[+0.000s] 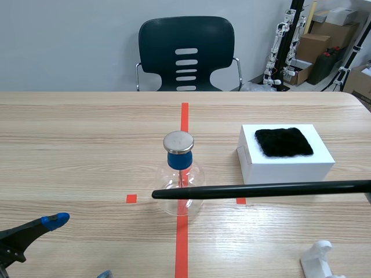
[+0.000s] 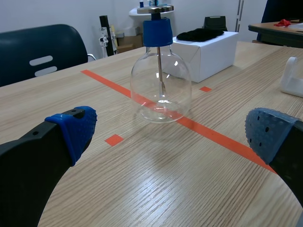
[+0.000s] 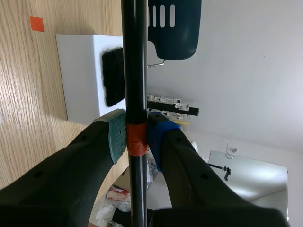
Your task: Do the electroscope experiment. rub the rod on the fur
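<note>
A long black rod (image 1: pixel 261 189) lies level across the scene view, coming in from the right edge, its free tip in front of the electroscope flask (image 1: pixel 181 184). My right gripper (image 3: pixel 136 135) is shut on the rod (image 3: pixel 133 66) at a red tape band; the gripper itself is out of the scene view. The black fur patch (image 1: pixel 283 142) lies on top of a white box (image 1: pixel 287 166), behind the rod. The glass flask (image 2: pixel 161 90) has a blue stopper and a metal disc on top. My left gripper (image 2: pixel 170 137) is open, low at the near left, with the flask ahead of it.
A dark chair (image 1: pixel 186 53) stands behind the table's far edge. A white stand (image 1: pixel 320 259) sits near the front right. Cardboard boxes and equipment (image 1: pixel 324 35) are stacked at the back right of the room.
</note>
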You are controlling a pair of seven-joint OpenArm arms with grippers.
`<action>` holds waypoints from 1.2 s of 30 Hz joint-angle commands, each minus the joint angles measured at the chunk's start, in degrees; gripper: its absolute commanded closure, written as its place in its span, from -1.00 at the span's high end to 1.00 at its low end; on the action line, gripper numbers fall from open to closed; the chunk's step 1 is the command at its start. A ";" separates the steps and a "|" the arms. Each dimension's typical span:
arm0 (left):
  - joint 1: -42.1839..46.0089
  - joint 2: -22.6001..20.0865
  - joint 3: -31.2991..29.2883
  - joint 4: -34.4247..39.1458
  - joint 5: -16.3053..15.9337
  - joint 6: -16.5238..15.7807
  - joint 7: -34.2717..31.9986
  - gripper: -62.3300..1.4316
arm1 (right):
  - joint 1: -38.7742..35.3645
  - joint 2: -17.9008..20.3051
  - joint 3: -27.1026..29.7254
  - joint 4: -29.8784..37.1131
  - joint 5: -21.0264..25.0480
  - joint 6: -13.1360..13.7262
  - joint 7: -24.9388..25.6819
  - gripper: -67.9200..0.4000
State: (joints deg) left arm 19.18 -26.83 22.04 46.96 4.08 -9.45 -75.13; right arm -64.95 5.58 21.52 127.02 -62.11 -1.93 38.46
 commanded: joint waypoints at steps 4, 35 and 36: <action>-0.31 0.26 -0.15 0.31 -0.35 -0.11 -0.94 1.00 | 0.02 0.59 0.22 0.66 0.81 -0.66 -0.24 -0.96; -0.31 0.26 -0.15 0.31 -0.33 -0.11 -0.94 1.00 | 12.41 33.48 6.10 -4.98 22.29 -9.20 -29.77 -0.96; -0.31 0.26 -0.15 0.31 -0.35 -0.11 -0.94 1.00 | 13.73 35.30 6.34 -7.04 23.37 -9.18 -29.73 -0.96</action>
State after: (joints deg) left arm 19.18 -26.81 22.04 46.96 4.08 -9.45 -75.13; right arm -52.69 39.94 26.96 121.19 -39.29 -10.24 8.86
